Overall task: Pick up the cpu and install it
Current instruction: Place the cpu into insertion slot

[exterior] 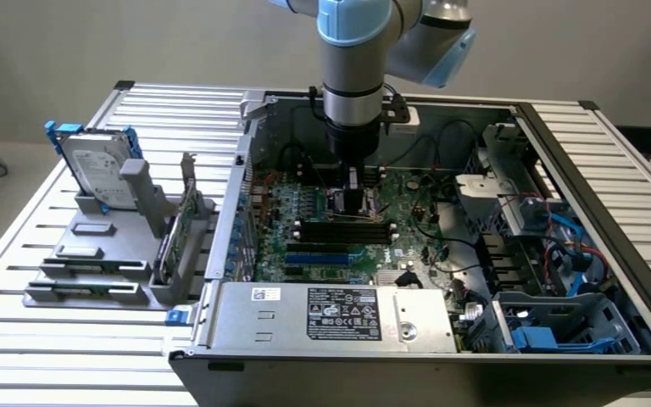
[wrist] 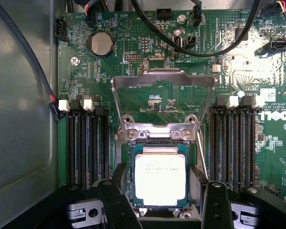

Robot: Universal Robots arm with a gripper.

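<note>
The cpu (wrist: 159, 174), a small square chip with a shiny silver top, lies flat in the socket on the green motherboard (wrist: 148, 52). The socket's metal load plate (wrist: 163, 80) stands flipped up just beyond it. My gripper (wrist: 165, 185) hangs straight over the chip, open, with its black fingers (wrist: 115, 193) standing off either side of the chip and wider than it. In the exterior view the gripper (exterior: 355, 202) reaches down into the open computer case (exterior: 552, 136), low over the board.
Empty memory slots (wrist: 88, 143) flank the socket on both sides. Black cables (wrist: 200, 47) loop over the board. A power supply (exterior: 337, 314) sits at the case's near side. Outside the case, a hard drive with blue brackets (exterior: 94, 170) stands in a grey holder (exterior: 88, 254).
</note>
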